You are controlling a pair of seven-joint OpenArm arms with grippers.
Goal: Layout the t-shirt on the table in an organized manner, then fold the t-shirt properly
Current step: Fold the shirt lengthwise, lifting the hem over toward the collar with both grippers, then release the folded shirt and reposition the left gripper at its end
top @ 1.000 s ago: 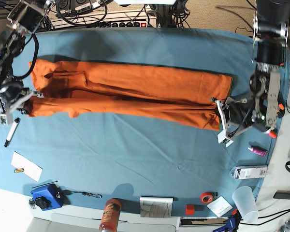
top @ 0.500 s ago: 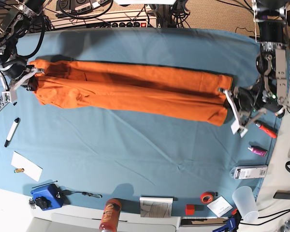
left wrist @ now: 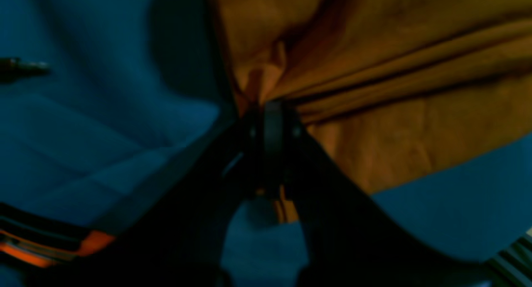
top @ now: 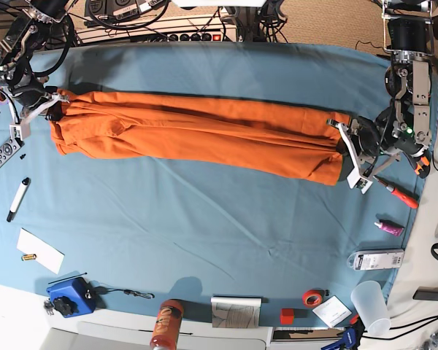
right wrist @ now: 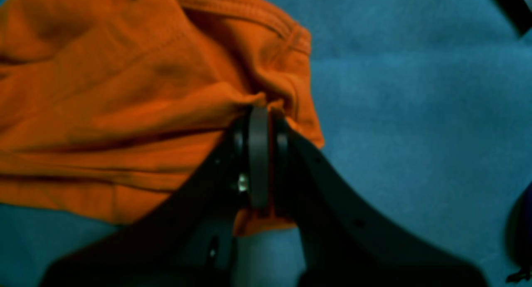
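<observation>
Across the far half of the teal desk (top: 204, 240), the orange t-shirt (top: 197, 135) stretches as a long narrow band between the two arms. The left claw (top: 344, 149) pinches its bunched end at the base view's right, forearm reaching down from the far edge. The right claw (top: 51, 109) clamps the opposite end, its arm angled in from the far corner.

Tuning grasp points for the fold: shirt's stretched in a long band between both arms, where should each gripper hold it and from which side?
At the two short ends, as now. The t-shirt lies as a long narrow band across the table. The right gripper is shut on bunched hem fabric, the left gripper likewise at the opposite end. Come in from beyond each end, along the band; its long edges look slack.
</observation>
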